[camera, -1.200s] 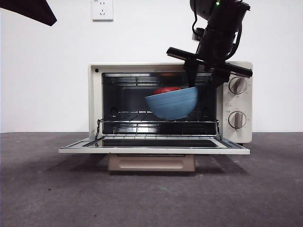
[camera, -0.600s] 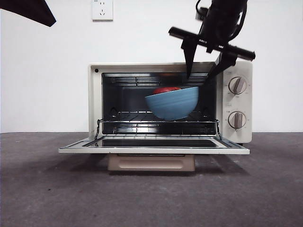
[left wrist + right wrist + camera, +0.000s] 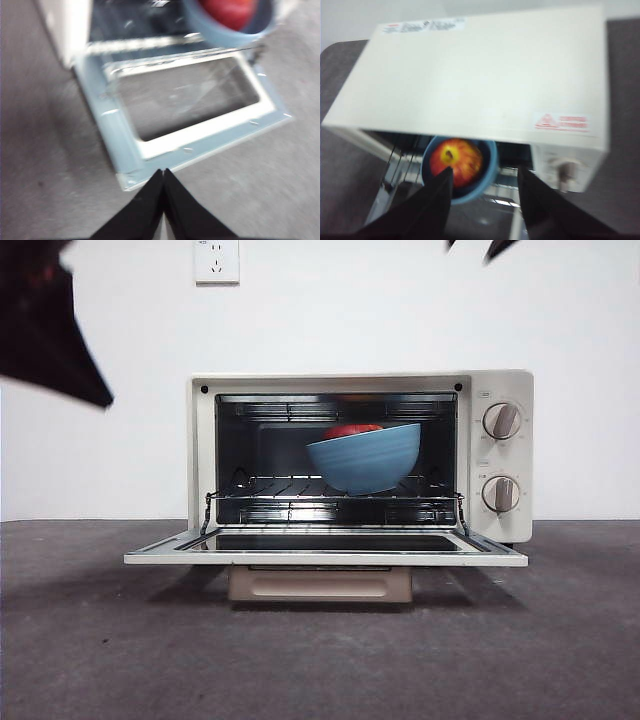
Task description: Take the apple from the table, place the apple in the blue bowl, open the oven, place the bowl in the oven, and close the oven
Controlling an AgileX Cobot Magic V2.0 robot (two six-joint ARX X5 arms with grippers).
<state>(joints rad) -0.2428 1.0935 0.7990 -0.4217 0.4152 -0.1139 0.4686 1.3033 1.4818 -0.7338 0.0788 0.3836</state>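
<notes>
The apple (image 3: pixel 352 430) is seated in the blue bowl (image 3: pixel 364 458), and the bowl is placed on the wire rack (image 3: pixel 300 490) inside the oven (image 3: pixel 360 455), toward the right of the cavity. The bowl is seen slightly tilted, its right rim the higher. The oven door (image 3: pixel 325 545) is folded flat toward the near side, so four of the five steps are judged complete — only the closing of the door is left.

The right gripper (image 3: pixel 485 187) is held high above the oven roof with its jaws partly open and nothing between them; in the front view only black tips are shown at the top edge. The left gripper (image 3: pixel 164 175) is positioned above the near left corner of the open door, jaws pressed together and empty. It is judged the likelier candidate for lifting the door, though no contact is made.

Item count — one apple, one bowl, one oven with two knobs (image 3: pixel 501 421), one rack, one wall socket (image 3: pixel 216 260), all set on or behind one table (image 3: pixel 100 640).
</notes>
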